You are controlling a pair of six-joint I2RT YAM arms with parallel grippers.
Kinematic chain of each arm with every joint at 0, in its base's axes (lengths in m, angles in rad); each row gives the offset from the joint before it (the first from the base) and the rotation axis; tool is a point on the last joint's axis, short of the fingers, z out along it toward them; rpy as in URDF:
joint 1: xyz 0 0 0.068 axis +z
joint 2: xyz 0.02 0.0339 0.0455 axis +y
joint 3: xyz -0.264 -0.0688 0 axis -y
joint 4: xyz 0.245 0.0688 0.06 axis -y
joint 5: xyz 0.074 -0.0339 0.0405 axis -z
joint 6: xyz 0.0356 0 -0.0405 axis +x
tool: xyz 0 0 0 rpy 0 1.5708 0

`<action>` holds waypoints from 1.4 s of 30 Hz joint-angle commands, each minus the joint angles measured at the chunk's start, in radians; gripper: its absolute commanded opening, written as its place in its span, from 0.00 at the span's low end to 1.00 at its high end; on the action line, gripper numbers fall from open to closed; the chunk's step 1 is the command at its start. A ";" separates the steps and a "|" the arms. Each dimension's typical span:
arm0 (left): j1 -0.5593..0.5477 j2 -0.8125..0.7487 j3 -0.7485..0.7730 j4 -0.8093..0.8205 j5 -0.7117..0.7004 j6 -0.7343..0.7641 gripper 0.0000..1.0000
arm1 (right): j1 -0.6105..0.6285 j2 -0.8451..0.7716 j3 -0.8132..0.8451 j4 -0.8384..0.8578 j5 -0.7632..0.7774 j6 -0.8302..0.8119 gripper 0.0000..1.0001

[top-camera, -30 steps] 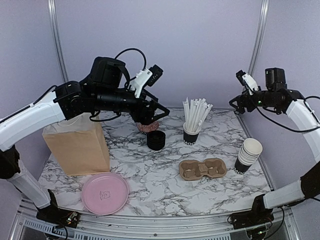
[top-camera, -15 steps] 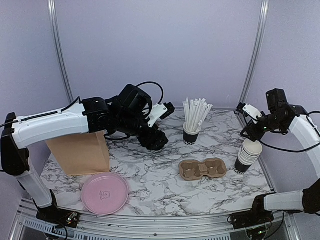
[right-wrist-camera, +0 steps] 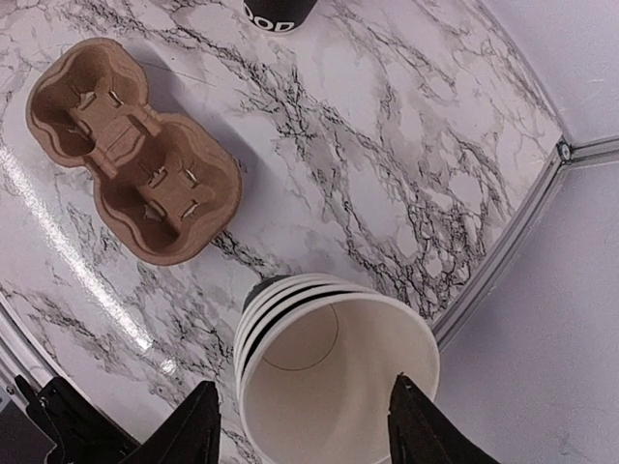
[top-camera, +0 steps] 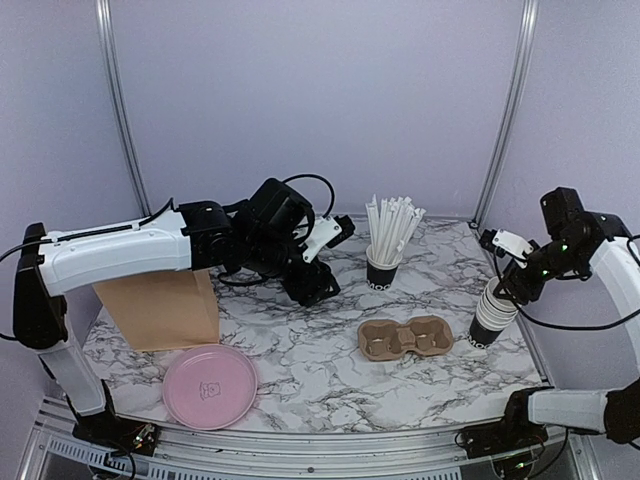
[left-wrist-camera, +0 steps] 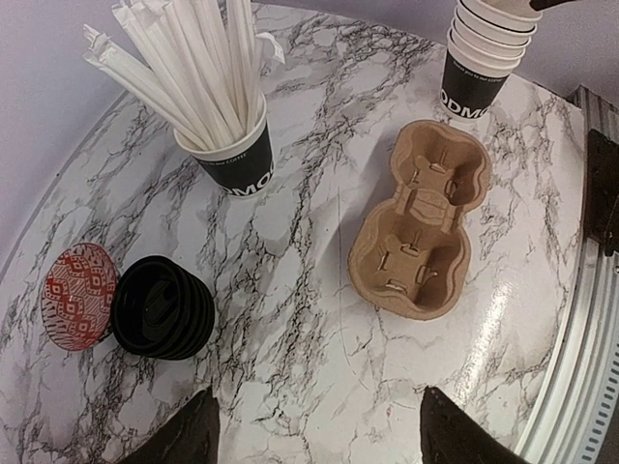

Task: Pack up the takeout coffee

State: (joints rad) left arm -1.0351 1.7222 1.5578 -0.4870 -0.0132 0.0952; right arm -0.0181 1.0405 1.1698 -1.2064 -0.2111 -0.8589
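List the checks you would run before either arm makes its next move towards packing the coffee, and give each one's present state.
1. The right end effector is open: ok, its fingers stand either side of the top rim of the cup stack.
2. The cup stack is upright: ok.
3. The right fingers touch the top cup: cannot tell.
4. The left end effector is open: ok.
5. The lid stack sits between the left fingers: not ok, it lies ahead of them, off to one side.
6. Both holes of the carrier are free: ok.
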 commanded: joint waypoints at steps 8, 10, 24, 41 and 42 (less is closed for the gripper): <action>-0.003 0.020 0.020 0.031 -0.004 -0.010 0.71 | -0.008 0.039 -0.010 -0.054 -0.010 -0.024 0.41; -0.003 0.017 0.015 0.033 -0.005 -0.012 0.71 | -0.008 0.048 -0.014 -0.051 -0.013 -0.018 0.37; -0.003 0.019 -0.018 0.050 -0.013 -0.019 0.71 | -0.008 0.072 -0.042 -0.088 -0.012 -0.017 0.31; -0.006 0.026 -0.021 0.063 0.008 -0.033 0.70 | -0.008 0.102 0.000 0.037 -0.010 -0.003 0.00; -0.009 0.024 -0.023 0.067 0.009 -0.034 0.70 | -0.007 0.110 0.012 0.067 -0.008 0.004 0.00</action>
State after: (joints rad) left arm -1.0355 1.7367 1.5448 -0.4526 -0.0170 0.0704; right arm -0.0185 1.1259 1.1179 -1.2488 -0.2180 -0.8665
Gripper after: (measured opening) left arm 0.707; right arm 0.019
